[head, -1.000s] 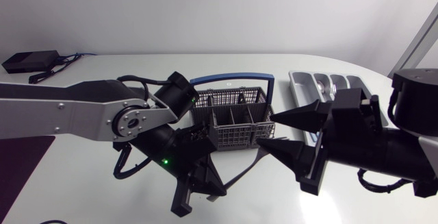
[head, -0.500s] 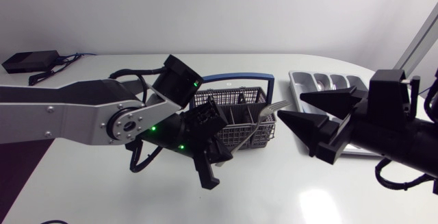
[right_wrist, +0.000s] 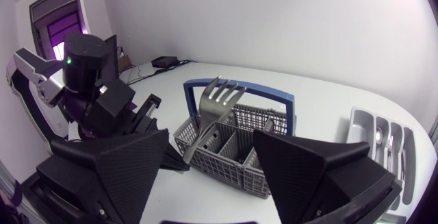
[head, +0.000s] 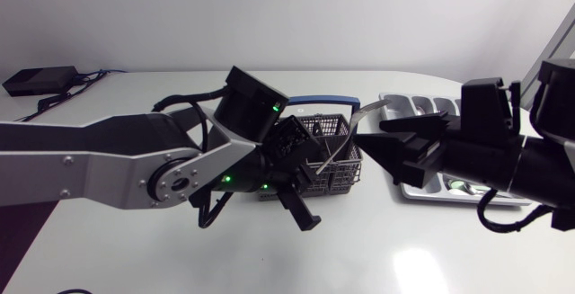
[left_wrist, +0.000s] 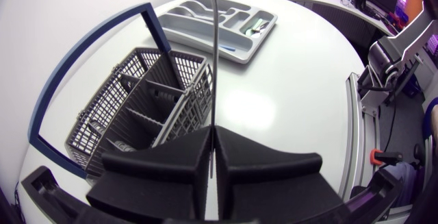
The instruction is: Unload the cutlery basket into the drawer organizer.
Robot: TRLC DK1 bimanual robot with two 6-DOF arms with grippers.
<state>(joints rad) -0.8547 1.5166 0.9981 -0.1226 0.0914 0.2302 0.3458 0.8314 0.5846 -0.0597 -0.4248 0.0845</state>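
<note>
The grey wire cutlery basket (head: pixel 316 157) with a blue handle (head: pixel 314 101) stands mid-table. My left gripper (head: pixel 304 195) hangs over its front edge, shut on the handle of a silver fork (head: pixel 346 141). In the left wrist view the fork (left_wrist: pixel 214 59) rises straight out from between the closed fingers (left_wrist: pixel 171 162) above the basket (left_wrist: pixel 137 107). My right gripper (head: pixel 370 134) is open just right of the basket. Seen from the right wrist, the fork's tines (right_wrist: pixel 219 95) stand ahead of and between its spread fingers (right_wrist: pixel 116 176), untouched. The grey organizer (head: pixel 400 105) lies at the right.
The organizer (left_wrist: pixel 236 46) holds a few pieces, spoons (head: pixel 463 186) among them. A black box (head: pixel 40 80) with a cable sits at the far left corner. Bare tabletop lies in front of the basket.
My left arm lifted the fork from in front of the basket and carried it up and right over it. My right gripper rose and now flanks the fork's head.
</note>
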